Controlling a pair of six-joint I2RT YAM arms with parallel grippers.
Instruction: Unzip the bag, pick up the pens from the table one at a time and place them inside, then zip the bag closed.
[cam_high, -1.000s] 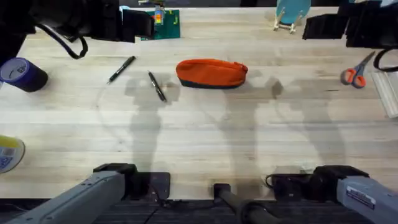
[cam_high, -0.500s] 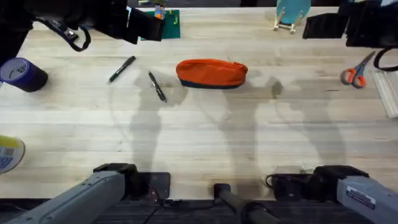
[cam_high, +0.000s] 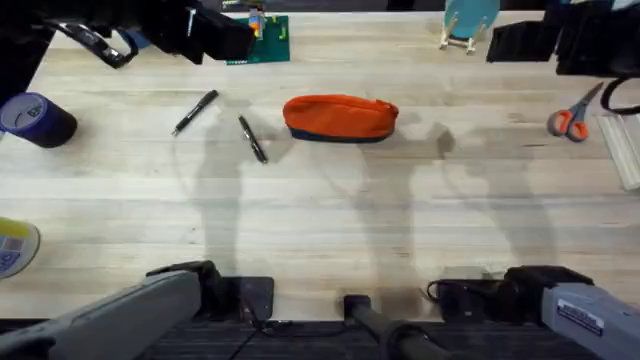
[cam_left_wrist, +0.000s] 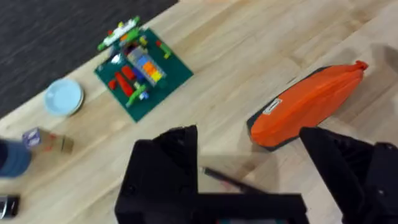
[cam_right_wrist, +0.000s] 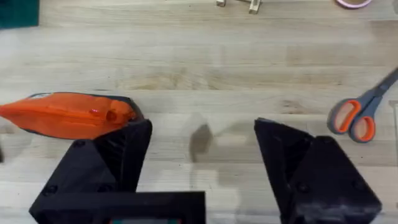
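The orange bag (cam_high: 340, 118) with its dark base lies zipped shut at the table's (cam_high: 330, 230) far middle. Two black pens lie left of it, one (cam_high: 253, 138) close to the bag, the other (cam_high: 195, 111) farther left. My left gripper (cam_left_wrist: 255, 165) hangs high above the far left, open and empty, with the bag (cam_left_wrist: 308, 102) and one pen (cam_left_wrist: 227, 180) below it. High over the far right, my right gripper (cam_right_wrist: 202, 168) is open and empty too, the bag (cam_right_wrist: 68, 115) to its side.
Orange-handled scissors (cam_high: 572, 118) lie at the far right. A purple cup and a yellow tub (cam_high: 15, 245) sit at the left edge. A green brick plate (cam_high: 265, 35) and a blue stand (cam_high: 470, 20) are at the back.
My left arm has shifted slightly to the left. Bag, pens and right arm have not moved.
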